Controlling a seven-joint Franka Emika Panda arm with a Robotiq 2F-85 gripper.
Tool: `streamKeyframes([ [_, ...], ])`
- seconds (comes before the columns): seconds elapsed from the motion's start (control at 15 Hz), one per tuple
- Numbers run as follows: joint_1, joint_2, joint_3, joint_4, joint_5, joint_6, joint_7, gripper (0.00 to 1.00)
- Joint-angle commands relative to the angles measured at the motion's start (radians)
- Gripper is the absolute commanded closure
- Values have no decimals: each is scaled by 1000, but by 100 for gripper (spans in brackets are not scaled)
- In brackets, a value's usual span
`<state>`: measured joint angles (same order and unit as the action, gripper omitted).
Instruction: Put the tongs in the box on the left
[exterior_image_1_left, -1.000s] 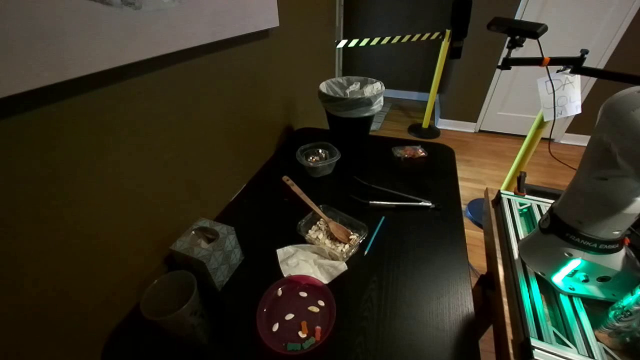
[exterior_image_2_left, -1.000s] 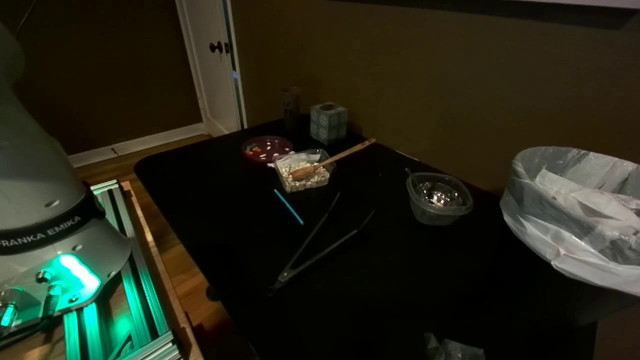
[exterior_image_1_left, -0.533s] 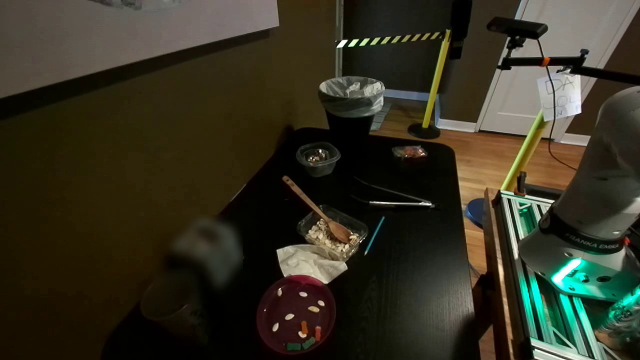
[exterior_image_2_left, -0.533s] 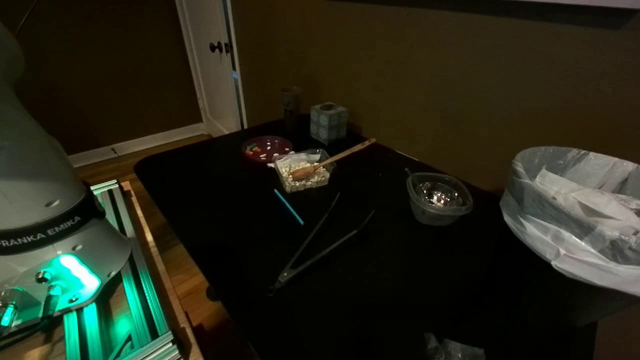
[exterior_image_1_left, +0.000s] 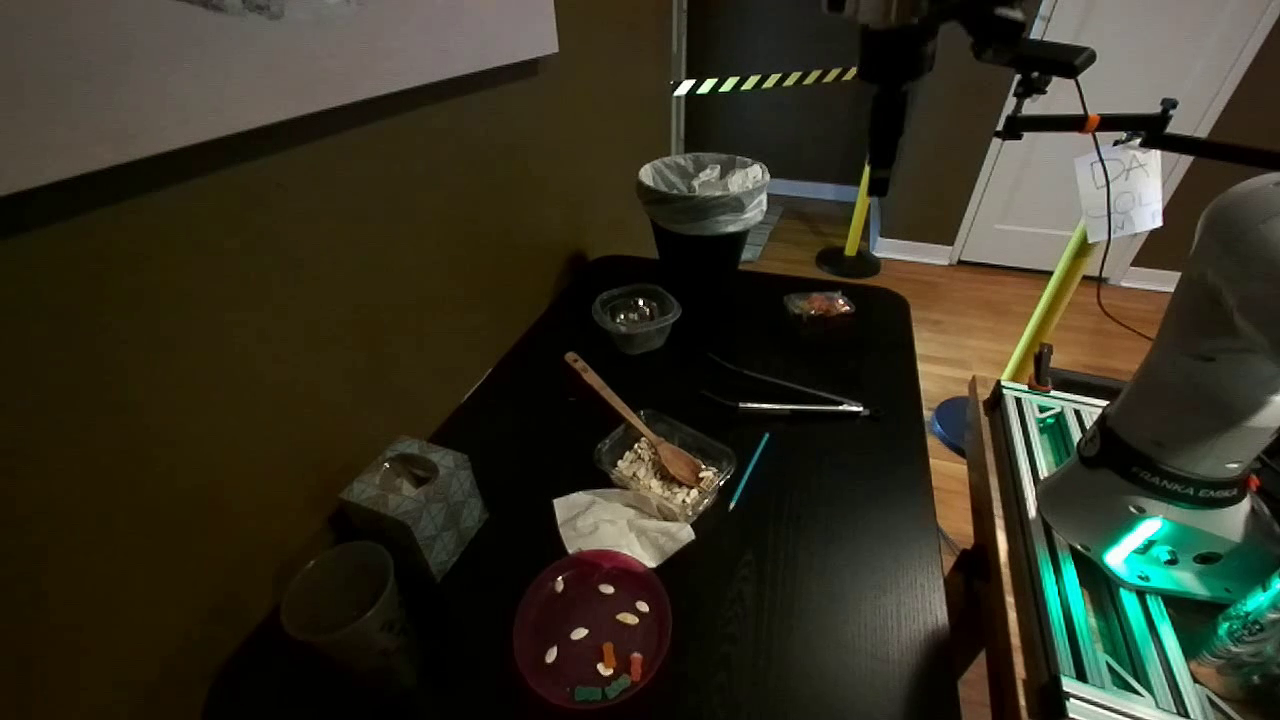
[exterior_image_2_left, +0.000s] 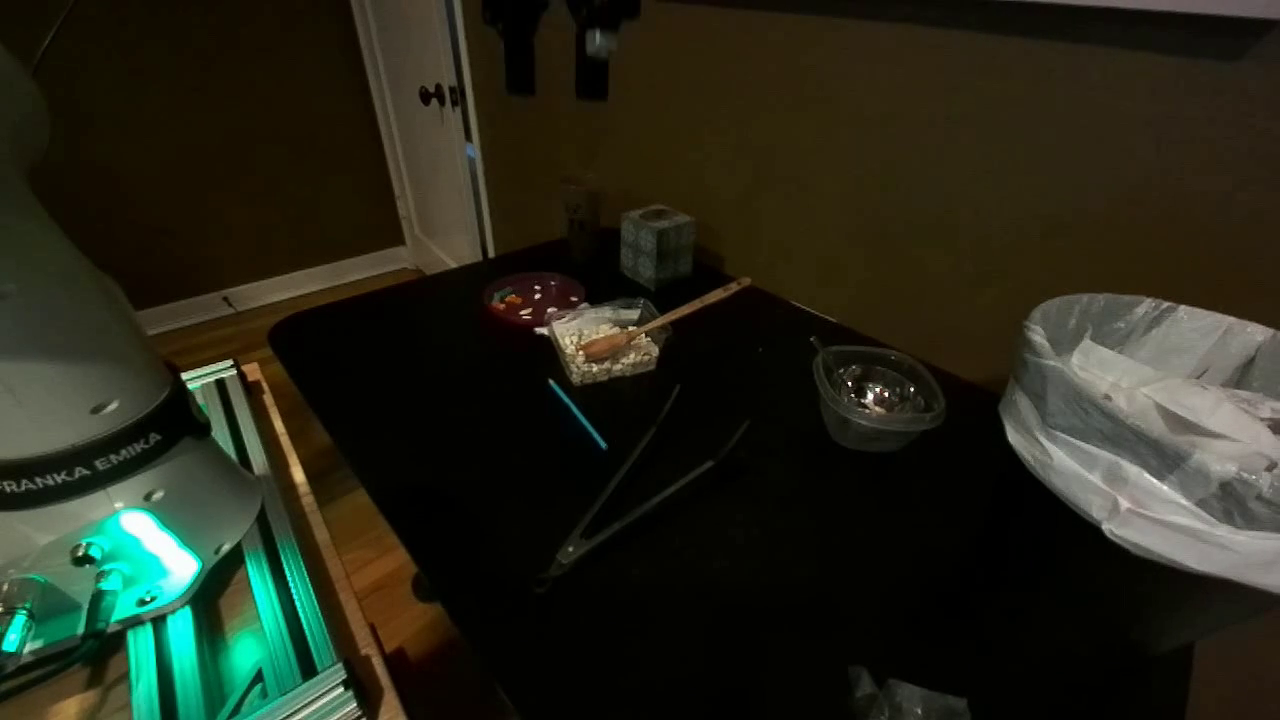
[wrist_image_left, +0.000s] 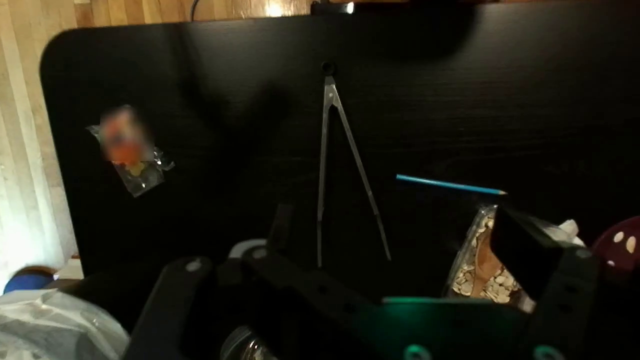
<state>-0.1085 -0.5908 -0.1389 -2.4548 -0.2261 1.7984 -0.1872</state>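
My pincer (exterior_image_2_left: 556, 85) hangs well above the table (exterior_image_1_left: 830, 580); its two fingers are parted by a wide gap, and nothing is held between them. The step in hand, as I judge, is to come down and take the tongs (wrist_image_left: 323, 160). They lie flat on the black surface, near the middle of the wrist view, with the joined end toward 12 o'clock and the free tips toward 6. In that view my fingers stand at about 7 and 4 o'clock, so they should close across both arms, with no big turn necessary. I should shift toward 12 o'clock, nearer to the joint, where the arms are close together, and descend slowly, because the metal looks thin and a finger could strike the table. I must mind the blue pencil (wrist_image_left: 450, 185), near the tongs at about 3 o'clock. The goal, I believe, is the pale patterned box (exterior_image_1_left: 430, 505); in an exterior view it stands between 8 and 9 o'clock from the tongs, well apart.

The tongs are slim, long and grey, spread in a narrow V, with a small black piece at the joined end. The tips look darker than the arms, and against so dark a table the outline is not easy to follow.
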Motion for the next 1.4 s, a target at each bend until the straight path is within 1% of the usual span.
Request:
streamKeyframes([
  [0.0, -24, 23, -20, -201, -50, 279, 40, 0],
  [0.07, -36, 55, -26, -246, -63, 365, 43, 0],
  [0.13, -66, 120, -20, -272, -106, 425, 66, 0],
  [0.2, -39, 58, -13, -212, -46, 326, 29, 0],
  [0.27, -49, 77, -13, -240, -54, 359, 33, 0],
  [0.6, -47, 70, -10, -213, -53, 354, 32, 0],
  [0.67, -49, 89, -25, -233, -39, 464, 59, 0],
  [0.73, -49, 110, -37, -239, -19, 519, 67, 0],
  [0.8, -49, 144, -60, -261, 7, 635, 73, 0],
  [0.87, -16, 134, -103, -274, -12, 709, 90, 0],
  [0.93, -16, 183, -127, -288, -6, 798, 83, 0],
  [1.0, -58, 240, -109, -302, 21, 882, 50, 0],
  [1.07, -59, 301, -131, -322, 35, 964, 40, 0],
  [1.13, -57, 388, -145, -299, 54, 1037, 25, 0],
  [1.27, -52, 495, -164, -321, 113, 1129, 8, 0],
  [1.33, -65, 557, -151, -324, 114, 1151, 19, 0],
])
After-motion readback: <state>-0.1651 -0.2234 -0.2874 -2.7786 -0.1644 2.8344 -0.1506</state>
